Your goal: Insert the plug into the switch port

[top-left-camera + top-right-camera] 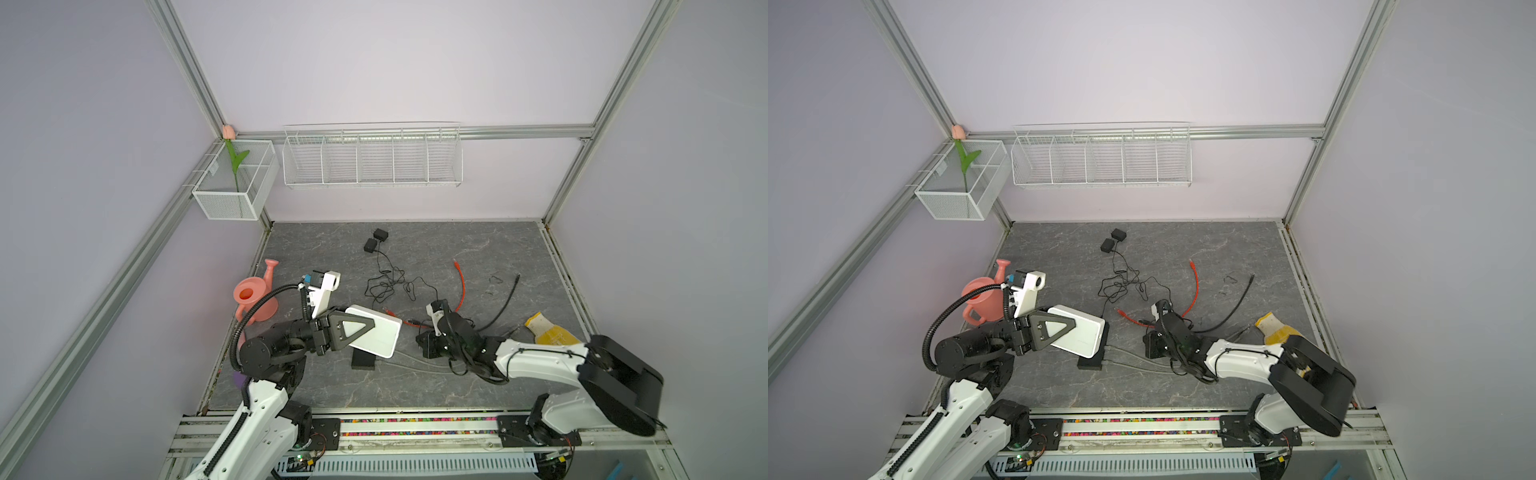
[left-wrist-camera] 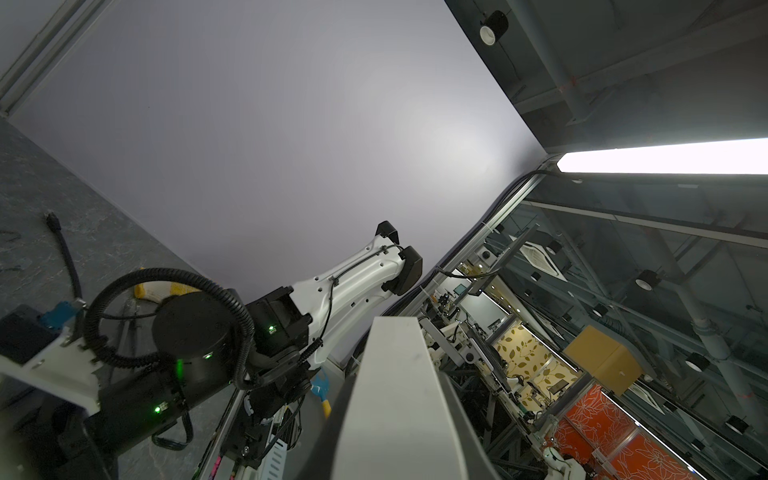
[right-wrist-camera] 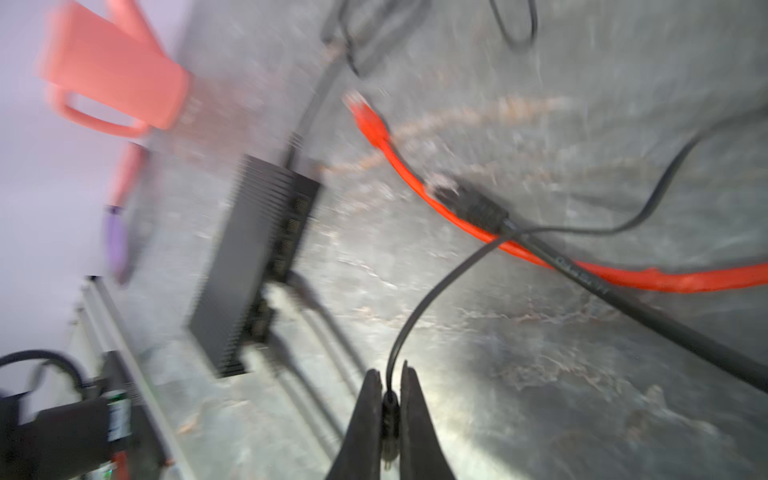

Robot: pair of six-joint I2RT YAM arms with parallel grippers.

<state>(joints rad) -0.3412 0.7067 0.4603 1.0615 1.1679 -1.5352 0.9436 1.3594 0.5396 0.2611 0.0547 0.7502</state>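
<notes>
A black ribbed switch (image 3: 249, 257) with a row of ports along one side lies on the grey table, and grey cables are plugged into it. In both top views it (image 1: 363, 359) (image 1: 1092, 360) sits partly under a white flat box (image 1: 384, 338) (image 1: 1086, 338). My left gripper (image 1: 365, 332) (image 1: 1067, 328) is shut on that white box and holds it tilted above the switch. In the left wrist view the box (image 2: 395, 395) fills the space between the jaws. My right gripper (image 3: 390, 374) (image 1: 422, 343) is shut on a small black plug (image 3: 390, 411), whose thin black cable (image 3: 436, 291) trails away. It hovers to the right of the switch.
An orange network cable (image 1: 461, 286) and a thick black cable (image 1: 505, 299) lie near the right gripper. A tangle of thin wire leads to two black adapters (image 1: 376, 241) at the back. A pink watering can (image 1: 253, 299) stands at the left, a yellow glove (image 1: 548, 332) at the right.
</notes>
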